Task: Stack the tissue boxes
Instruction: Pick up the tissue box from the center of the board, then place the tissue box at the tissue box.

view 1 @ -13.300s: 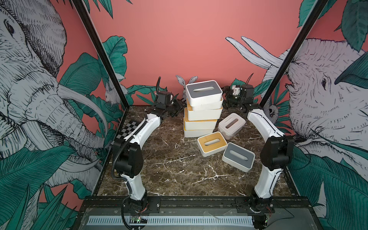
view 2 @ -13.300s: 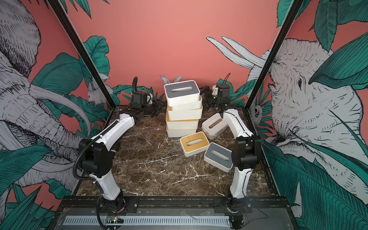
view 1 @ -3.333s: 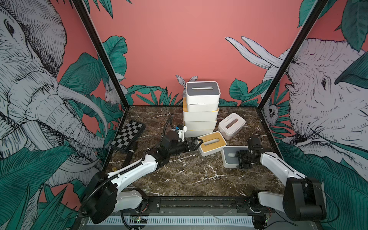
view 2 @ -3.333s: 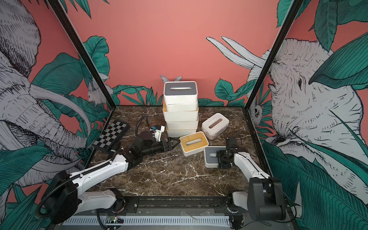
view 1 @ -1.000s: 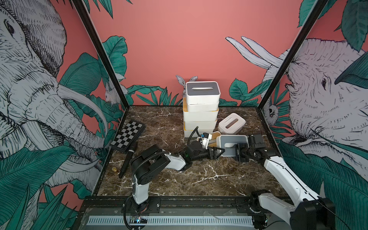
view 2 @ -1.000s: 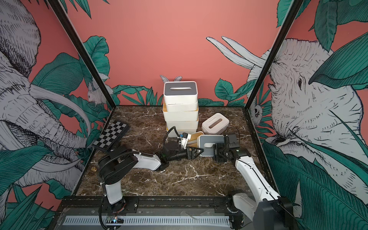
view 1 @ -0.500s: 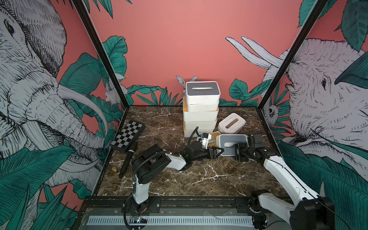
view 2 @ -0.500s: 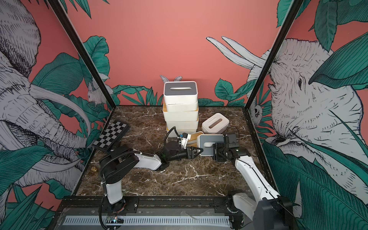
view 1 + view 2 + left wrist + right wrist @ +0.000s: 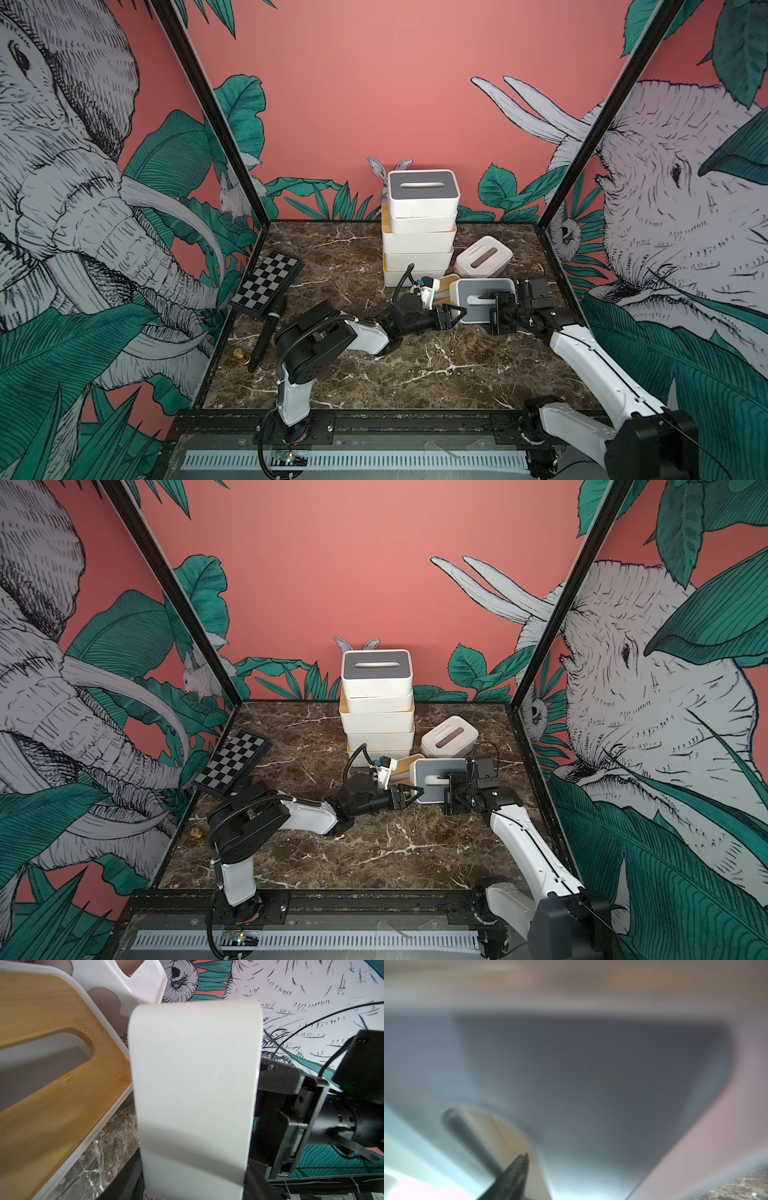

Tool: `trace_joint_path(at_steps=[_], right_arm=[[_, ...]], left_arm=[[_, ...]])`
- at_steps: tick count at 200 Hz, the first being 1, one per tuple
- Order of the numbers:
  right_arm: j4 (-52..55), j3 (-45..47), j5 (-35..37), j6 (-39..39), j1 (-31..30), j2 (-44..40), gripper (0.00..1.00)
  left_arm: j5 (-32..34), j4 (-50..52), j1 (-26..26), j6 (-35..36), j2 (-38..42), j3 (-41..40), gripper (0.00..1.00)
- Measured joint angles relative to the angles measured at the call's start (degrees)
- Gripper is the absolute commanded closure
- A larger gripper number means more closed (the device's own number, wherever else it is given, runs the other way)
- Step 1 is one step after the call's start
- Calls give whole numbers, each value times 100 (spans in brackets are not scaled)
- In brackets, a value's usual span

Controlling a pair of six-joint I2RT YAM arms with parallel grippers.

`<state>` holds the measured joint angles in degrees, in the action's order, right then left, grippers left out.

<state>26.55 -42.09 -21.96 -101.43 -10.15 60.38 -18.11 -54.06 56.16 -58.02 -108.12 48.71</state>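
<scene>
At the back stands a stack of tissue boxes [image 9: 417, 241], topped by a grey-lidded one [image 9: 422, 191]. Beside it lie the pink-sided box [image 9: 484, 257] and a bamboo-lidded box [image 9: 445, 286], the latter partly hidden. A second grey-lidded box [image 9: 482, 296] [image 9: 436, 777] hangs just right of the bamboo box, between both arms. My left gripper [image 9: 455, 316] [image 9: 412, 796] is shut on its left end; its white wall [image 9: 193, 1084] fills the left wrist view. My right gripper [image 9: 497, 312] [image 9: 451, 793] stands open around the right end, one finger [image 9: 512, 1176] at the lid's slot.
A black-and-white checkerboard panel [image 9: 268, 284] leans at the left wall, with a black pen [image 9: 266, 332] and a small brass piece [image 9: 239, 354] in front of it. Printed walls close the marble table [image 9: 415, 374] on three sides.
The right jaws have spread apart in the last half second. The left jaws closed in on the box's end half a second ago. The grey-lidded box has been turned and lifted off the table.
</scene>
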Motion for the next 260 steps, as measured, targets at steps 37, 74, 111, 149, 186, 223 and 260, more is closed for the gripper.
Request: trace_joint_path(at_steps=[37,74,111,149,186,223,260], right_arm=[[20,22,-28,31,-11,-551,1],[1036,-872,227,778,-22,-1082,1],[2149,-2798,1040,2162,-24,-1154,1],[2682,-3703,2024,3272,-26,-1217,1],[2647,-4122,2723,4352,-26,-1056,1],[1836,-3563,2887,5117,-26,-1255,1],[1049,-3069,2610,5482,-26,-1307,1]], left_arm=[[107,166,4,55,63,-22,51],[138,907,7,330,623,-94,51],[157,1786,7,667,1491,-81,51],[160,3110,11,979,2579,208,51],[433,4658,35,1394,3624,1163,50],[968,6059,4,1917,3945,3003,50],[863,6817,-774,1733,3744,4511,52]])
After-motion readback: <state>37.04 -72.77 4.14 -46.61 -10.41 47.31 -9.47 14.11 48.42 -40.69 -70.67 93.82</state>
